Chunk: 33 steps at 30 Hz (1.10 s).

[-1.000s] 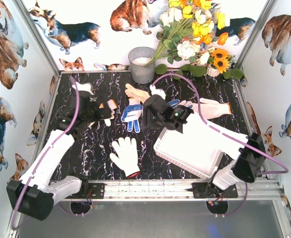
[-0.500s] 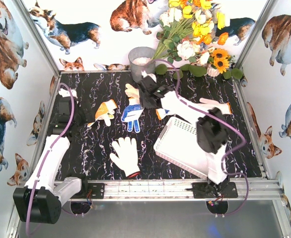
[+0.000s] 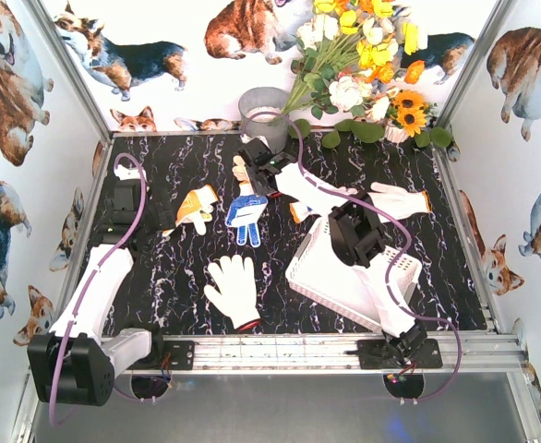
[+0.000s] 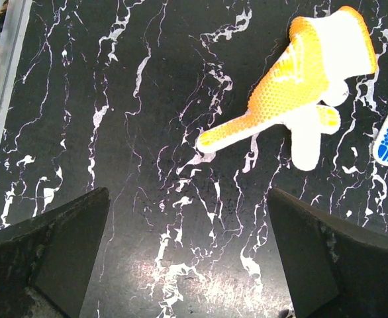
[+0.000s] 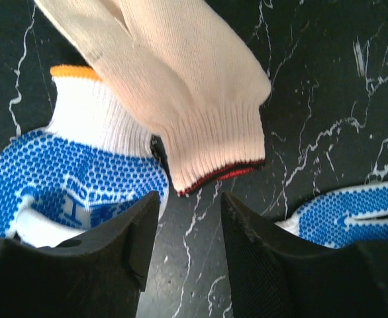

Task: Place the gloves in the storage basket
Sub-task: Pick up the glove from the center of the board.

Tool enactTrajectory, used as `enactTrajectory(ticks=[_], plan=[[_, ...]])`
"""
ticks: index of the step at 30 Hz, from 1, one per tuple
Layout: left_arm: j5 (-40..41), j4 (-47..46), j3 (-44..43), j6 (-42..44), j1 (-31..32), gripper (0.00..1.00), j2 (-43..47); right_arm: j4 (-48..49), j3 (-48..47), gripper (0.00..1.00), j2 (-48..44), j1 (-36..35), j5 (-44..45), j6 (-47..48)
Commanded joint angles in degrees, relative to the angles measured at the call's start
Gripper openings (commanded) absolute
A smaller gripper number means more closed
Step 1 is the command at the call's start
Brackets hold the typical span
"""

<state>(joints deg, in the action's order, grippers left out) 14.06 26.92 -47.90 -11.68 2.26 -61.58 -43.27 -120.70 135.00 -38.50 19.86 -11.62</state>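
Plain white knit glove [image 3: 232, 288] is lying near the front edge, with the shallow white slotted plastic basket [image 3: 309, 270] sitting to its right. Left gripper [image 4: 187, 258] is hanging wide apart, gripping nothing — the yellow-palmed knit glove [image 4: 300, 86] is lying ahead, clear of it. Farther back, right gripper [image 5: 189, 218] is hovering narrowly parted and empty — the red-trimmed cuff of a cream knit glove [image 5: 181, 79] is lying just beyond its tips, with a blue-dotted glove [image 5: 68, 172] beside it.

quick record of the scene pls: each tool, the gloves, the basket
left tool: open, over bare table, short of the yellow-palmed glove
right tool: open, above the cuff of the cream glove
blue-dotted glove: cuff partly under the cream glove
white glove: lies alone toward the near edge
storage basket: partly under the right arm, no glove seen inside
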Motion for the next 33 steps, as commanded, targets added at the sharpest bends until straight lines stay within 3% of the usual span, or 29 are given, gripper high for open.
enactTrajectory(ticks=[1,12,17,21,28,33], plan=[[0.96,-1.45,0.22,0.86,-0.66,1.0,-0.38,0.31,-6.51,0.43,4.21,0.27,1.06,2.53],[2.61,-1.25,0.33,1.14,-0.59,1.0,-0.82,0.24,-9.82,0.33,9.03,0.54,-0.45,1.65],[3.17,-1.23,0.26,1.31,-0.52,1.0,-0.95,-0.66,-9.85,0.14,8.51,0.71,2.05,1.53],[3.79,-1.16,0.25,1.36,-0.65,1.0,-0.54,-0.81,-7.88,0.0,3.78,0.71,1.65,0.63],[2.2,-1.81,0.51,1.89,-0.67,1.0,1.28,-4.25,-4.76,0.0,-8.89,1.26,-7.55,-5.49],[-4.46,-3.71,1.31,3.35,-0.63,1.0,3.66,-7.24,-0.84,0.0,-17.1,1.65,-17.37,-12.46]])
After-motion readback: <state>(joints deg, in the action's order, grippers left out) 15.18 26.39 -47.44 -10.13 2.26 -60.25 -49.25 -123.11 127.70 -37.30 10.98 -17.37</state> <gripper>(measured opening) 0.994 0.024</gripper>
